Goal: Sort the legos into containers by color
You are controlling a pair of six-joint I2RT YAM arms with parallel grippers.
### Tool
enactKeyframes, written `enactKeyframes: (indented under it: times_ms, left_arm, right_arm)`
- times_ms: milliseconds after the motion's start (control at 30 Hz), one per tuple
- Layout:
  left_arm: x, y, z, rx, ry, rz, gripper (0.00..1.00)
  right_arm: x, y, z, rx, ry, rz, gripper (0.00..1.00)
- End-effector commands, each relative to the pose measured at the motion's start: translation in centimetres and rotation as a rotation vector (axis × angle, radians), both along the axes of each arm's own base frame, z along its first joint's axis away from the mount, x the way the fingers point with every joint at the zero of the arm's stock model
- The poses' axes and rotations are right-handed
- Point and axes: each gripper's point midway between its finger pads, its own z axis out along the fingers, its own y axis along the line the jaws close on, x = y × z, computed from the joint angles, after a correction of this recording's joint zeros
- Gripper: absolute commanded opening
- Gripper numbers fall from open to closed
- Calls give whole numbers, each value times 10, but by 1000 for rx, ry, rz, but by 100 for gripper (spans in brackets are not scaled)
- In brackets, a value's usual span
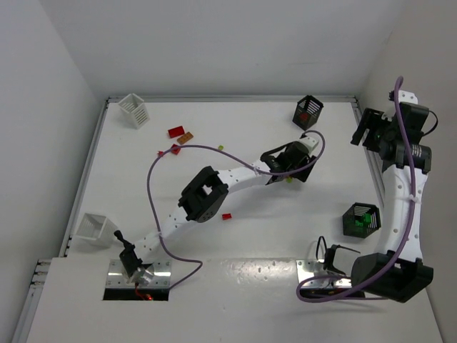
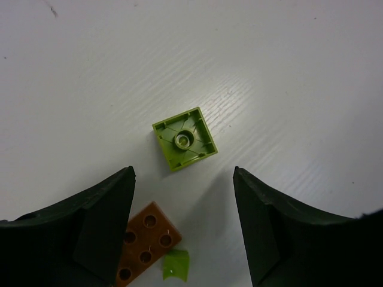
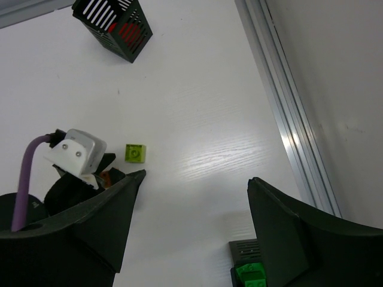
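My left gripper (image 2: 184, 170) hovers open just above the table, with nothing between its fingertips. A yellow-green lego (image 2: 184, 139) lies upside down just ahead of the fingertips. An orange-brown plate (image 2: 143, 242) lies against the left finger, partly hidden by it, with a green scrap (image 2: 176, 265) beside it. From above, the left gripper (image 1: 294, 170) is at table centre-right with the yellow-green lego (image 1: 289, 180) by it. My right gripper (image 1: 360, 127) hangs open and empty (image 3: 196, 176) near the right edge. It looks down on the same yellow-green lego (image 3: 135, 153).
The black basket (image 1: 308, 111) at the back holds red; the black basket (image 1: 360, 219) at the right holds green. White baskets stand at back left (image 1: 134, 109) and near left (image 1: 93, 229). Red (image 1: 176, 132), orange-brown (image 1: 186, 138) and red (image 1: 227, 216) legos lie scattered.
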Motion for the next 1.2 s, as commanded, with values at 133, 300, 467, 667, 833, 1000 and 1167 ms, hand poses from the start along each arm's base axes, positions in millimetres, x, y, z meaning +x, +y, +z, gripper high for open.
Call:
enactKeyframes:
  times_ms: [133, 300, 467, 667, 833, 1000, 1167]
  left_arm:
    - [12, -19, 16, -67, -73, 4, 72]
    - [12, -21, 4, -60, -68, 4, 71]
    - [11, -22, -7, -55, -59, -4, 57]
    - [28, -8, -9, -69, -28, 13, 42]
    - [41, 24, 15, -67, 3, 25, 25]
    - [68, 112, 138, -139, -84, 96, 20]
    - [96, 250, 208, -161, -83, 237, 20]
  right_arm:
    - [10, -3, 16, 21, -68, -5, 76]
    - [9, -4, 16, 25, -70, -7, 76]
    - [9, -3, 17, 44, -76, -2, 76]
    - [10, -3, 10, 61, -62, 5, 76]
    - [12, 9, -1, 73, -38, 82, 76]
    - [18, 29, -27, 81, 53, 249, 72]
    - [32, 50, -52, 73, 128, 422, 68]
